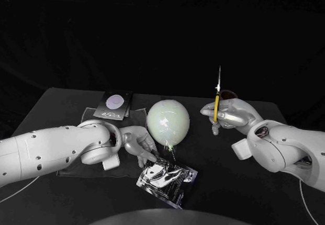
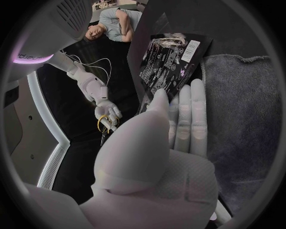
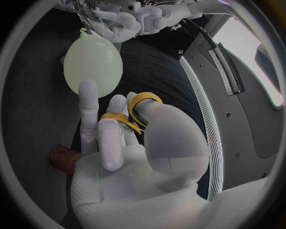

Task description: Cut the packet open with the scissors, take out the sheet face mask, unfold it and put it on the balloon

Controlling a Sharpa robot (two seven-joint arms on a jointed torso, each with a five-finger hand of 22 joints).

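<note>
A shiny silver packet (image 1: 165, 179) is held tilted above the table's front, and its printed dark side (image 2: 171, 59) faces the left wrist view. My left hand (image 1: 139, 145) pinches its upper corner between the thumb and straight fingers (image 2: 189, 119). The pale green balloon (image 1: 168, 121) lies in the middle of the table, knot toward me, and it appears as the balloon (image 3: 92, 67) past my right hand's fingers. My right hand (image 1: 227, 115) is raised to the right of the balloon and grips the yellow-handled scissors (image 1: 217, 98), blades pointing up. The yellow handles (image 3: 138, 109) loop around its fingers.
A grey cloth (image 2: 250, 119) lies under my left arm at the left of the table. On the cloth's far end sits a dark card with a pale oval (image 1: 115, 104). A brown round object (image 1: 232, 93) sits just behind my right hand.
</note>
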